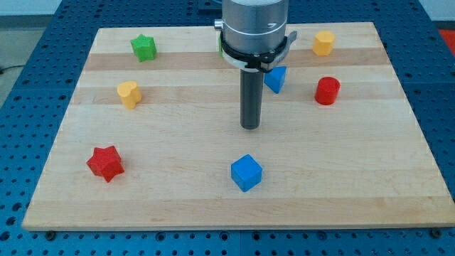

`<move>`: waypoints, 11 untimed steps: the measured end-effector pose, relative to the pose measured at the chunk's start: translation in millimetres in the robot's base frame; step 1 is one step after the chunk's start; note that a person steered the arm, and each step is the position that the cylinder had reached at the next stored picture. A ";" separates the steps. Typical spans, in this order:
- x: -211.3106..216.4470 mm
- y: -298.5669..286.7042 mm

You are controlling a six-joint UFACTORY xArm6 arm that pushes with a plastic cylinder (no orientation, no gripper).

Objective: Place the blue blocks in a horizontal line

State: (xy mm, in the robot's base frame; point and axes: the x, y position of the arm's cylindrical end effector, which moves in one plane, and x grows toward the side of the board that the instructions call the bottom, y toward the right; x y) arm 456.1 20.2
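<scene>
A blue cube sits near the view's bottom middle of the wooden board. A second blue block, partly hidden by the arm, sits at the upper middle, right of the rod. My tip rests on the board between them, below and left of the upper blue block and well above the blue cube, touching neither.
A green star is at the top left, a yellow block at the left, a red star at the lower left. A yellow block is at the top right, a red cylinder below it.
</scene>
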 end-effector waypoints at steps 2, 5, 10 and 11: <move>-23.2 -42.4; 87.6 -47.8; 102.5 62.7; 102.5 71.2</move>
State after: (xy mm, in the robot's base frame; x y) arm 558.7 91.4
